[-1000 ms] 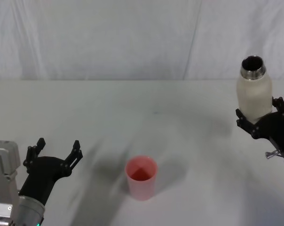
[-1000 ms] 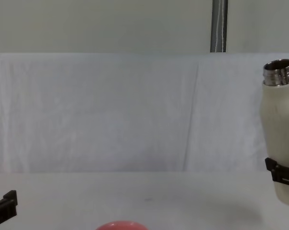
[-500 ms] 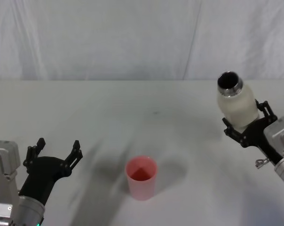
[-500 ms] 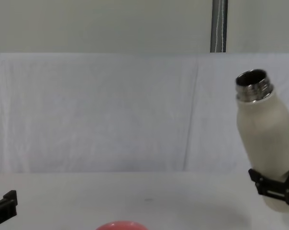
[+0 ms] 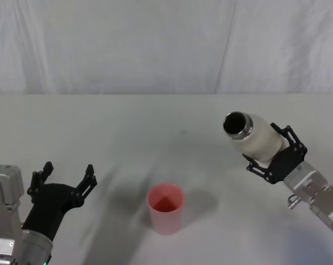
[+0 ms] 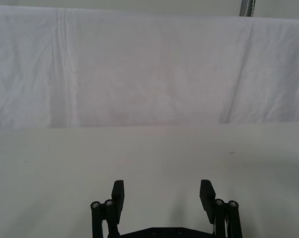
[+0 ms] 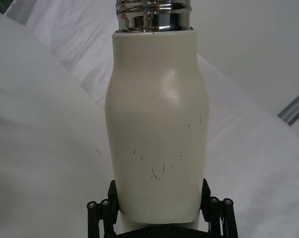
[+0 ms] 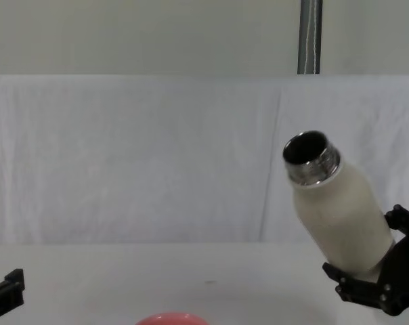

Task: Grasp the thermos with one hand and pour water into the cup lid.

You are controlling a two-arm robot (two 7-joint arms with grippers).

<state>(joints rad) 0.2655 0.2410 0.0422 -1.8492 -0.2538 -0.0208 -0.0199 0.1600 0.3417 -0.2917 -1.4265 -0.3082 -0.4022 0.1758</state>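
The thermos (image 5: 256,138) hangs in the air on the right side of the table (image 5: 155,127), tipped over with its open steel neck leaning toward the middle and its base low to the right. From the chest view the bottle (image 8: 336,210) leans at a slant, mouth up and to the left, clear of the tabletop. The right gripper (image 5: 274,157) holds it round the lower body, black fingers (image 7: 102,213) pinching the cream wall on both sides; the wrist view looks straight up the bottle (image 7: 157,134) to its threaded neck.

The cup lid (image 5: 165,208), a pink cup standing upright with its mouth open, sits on the table nearer the robot, to the left of the thermos mouth and well apart from it. Its curved top edge (image 8: 169,318) peeks up at the bottom of the chest view.

Off to the left, low and near the robot, the left gripper (image 5: 64,178) waits with its jaws spread wide and nothing between them (image 6: 163,193). A white cloth (image 5: 155,44) hangs behind the table.
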